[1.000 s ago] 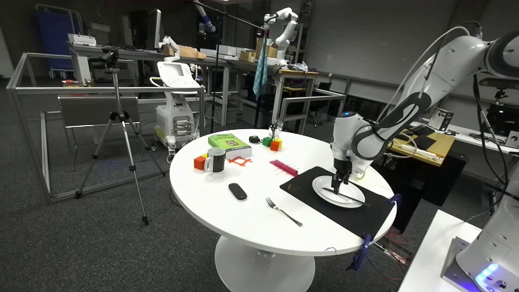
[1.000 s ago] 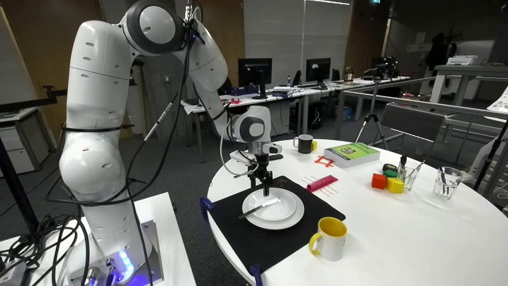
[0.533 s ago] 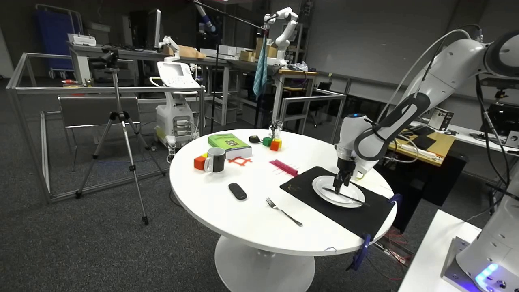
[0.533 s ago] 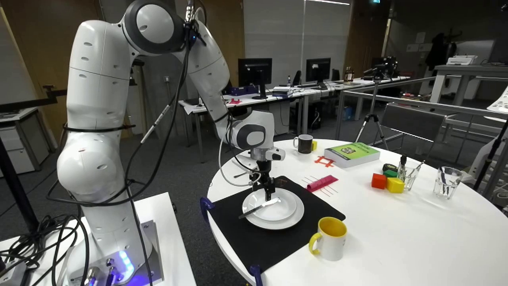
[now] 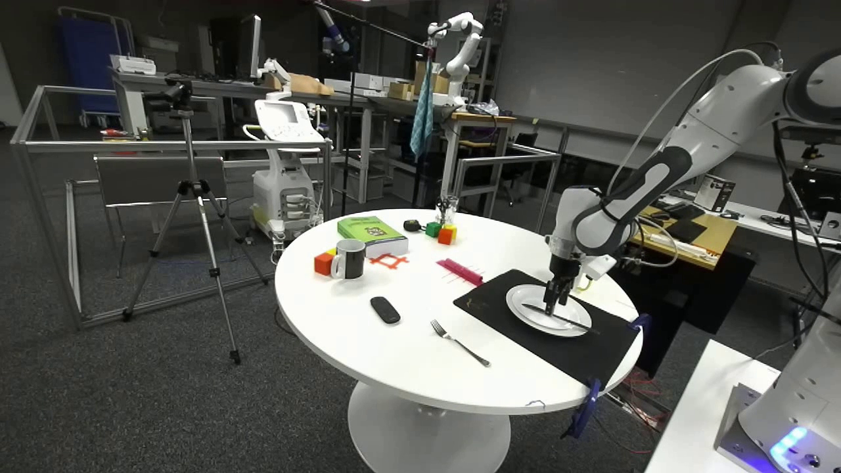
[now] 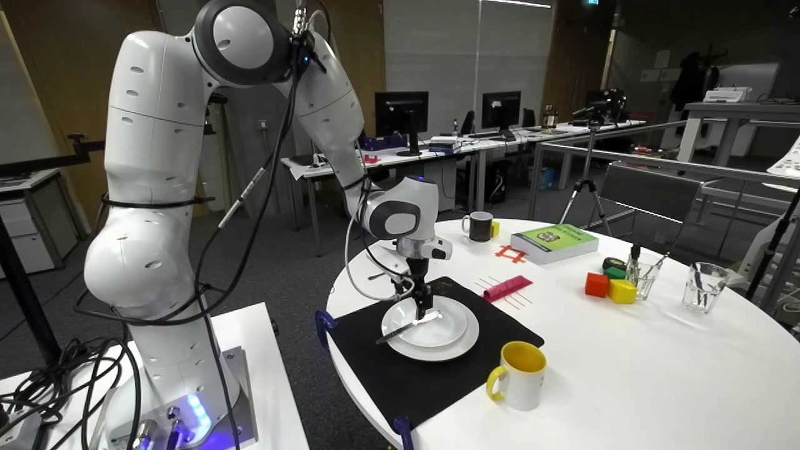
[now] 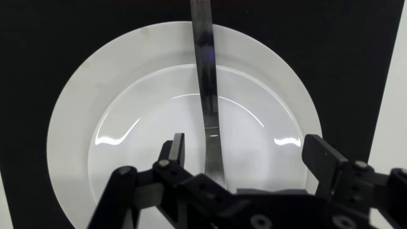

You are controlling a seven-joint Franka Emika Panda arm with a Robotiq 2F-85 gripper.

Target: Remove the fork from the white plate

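Note:
The white plate (image 5: pixel 517 314) lies on the black mat, also in an exterior view (image 6: pixel 465 340) and the wrist view (image 7: pixel 98 73). A dark-handled silver knife (image 7: pixel 208 79) lies across it, its handle over the rim, also in both exterior views (image 5: pixel 573 322) (image 6: pixel 400 331). The silver fork (image 5: pixel 461 344) lies on the white table beside the mat, and partly shows behind the arm in an exterior view (image 6: pixel 377 275). My gripper (image 7: pixel 245 148) is open above the plate, in both exterior views (image 5: pixel 555 307) (image 6: pixel 424 309). The knife lies between its fingers, nearer the left one in the wrist view, not held.
The black mat (image 6: pixel 375 365) is clamped at the table edge with blue clamps (image 5: pixel 586 407). A yellow-white mug (image 6: pixel 522 378) stands beside it. A pink roll (image 5: pixel 462 270), black oblong object (image 5: pixel 385 310), dark mug (image 5: pixel 350 258), book (image 5: pixel 374 235) and blocks (image 6: pixel 597 285) are farther off.
The open gripper has shifted a little over the plate, rightward in both exterior views, and its wrist has tilted slightly. The knife, plate and fork have not moved.

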